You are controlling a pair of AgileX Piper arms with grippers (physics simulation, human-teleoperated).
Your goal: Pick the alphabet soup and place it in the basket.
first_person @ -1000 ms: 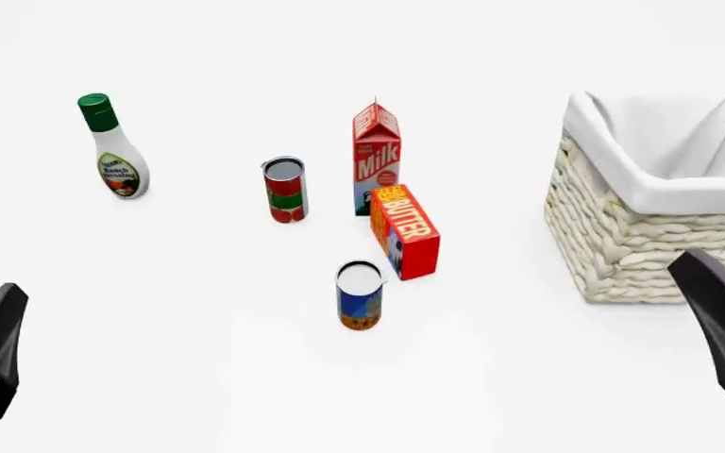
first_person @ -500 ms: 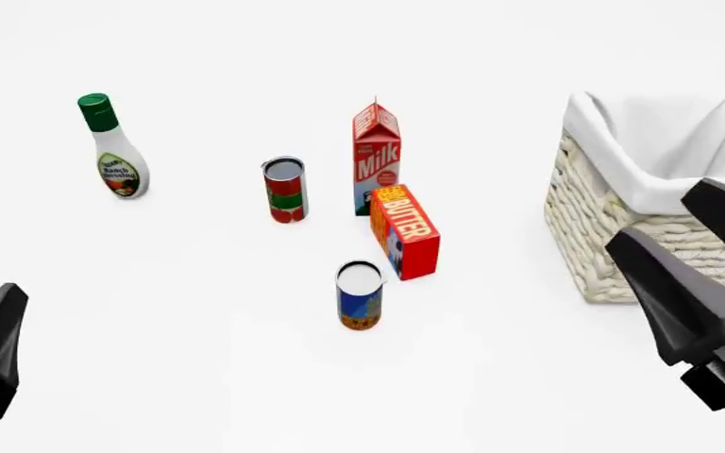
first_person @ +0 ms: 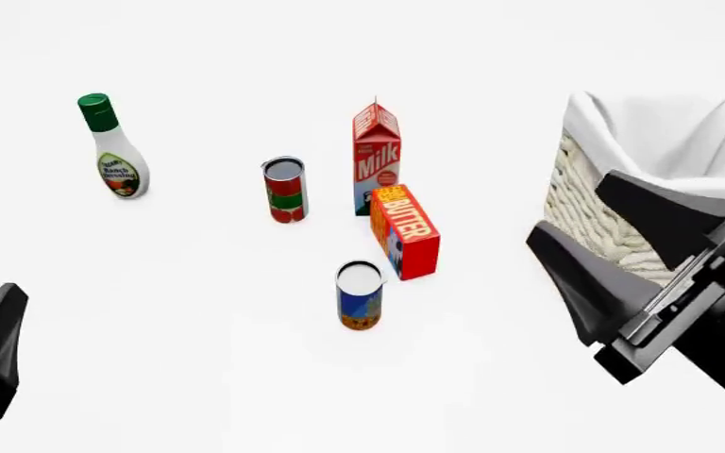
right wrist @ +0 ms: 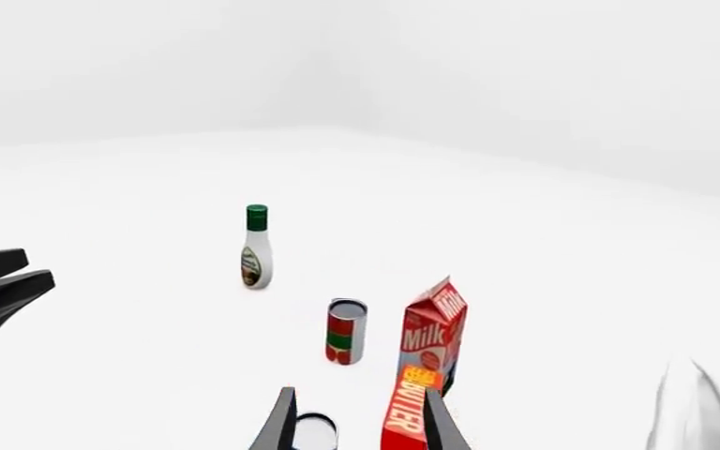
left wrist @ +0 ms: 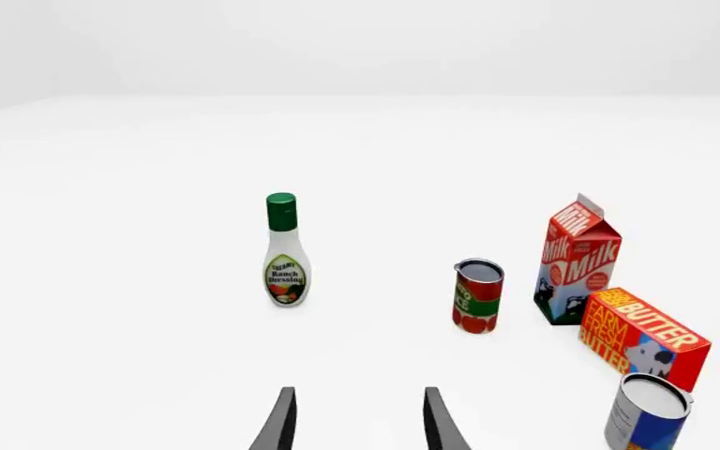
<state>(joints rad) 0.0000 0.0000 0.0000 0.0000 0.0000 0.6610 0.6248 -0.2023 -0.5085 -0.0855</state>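
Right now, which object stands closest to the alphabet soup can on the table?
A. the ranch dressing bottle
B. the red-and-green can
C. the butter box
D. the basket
C: in the front view the butter box stands just behind and beside the alphabet soup; everything else is clearly farther away.

front: high, facing forward-down | wrists: low, forward | shared: milk carton (first_person: 377, 156)

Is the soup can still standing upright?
Upright: the alphabet soup stands on its base, silver top facing up, clear of the butter box.
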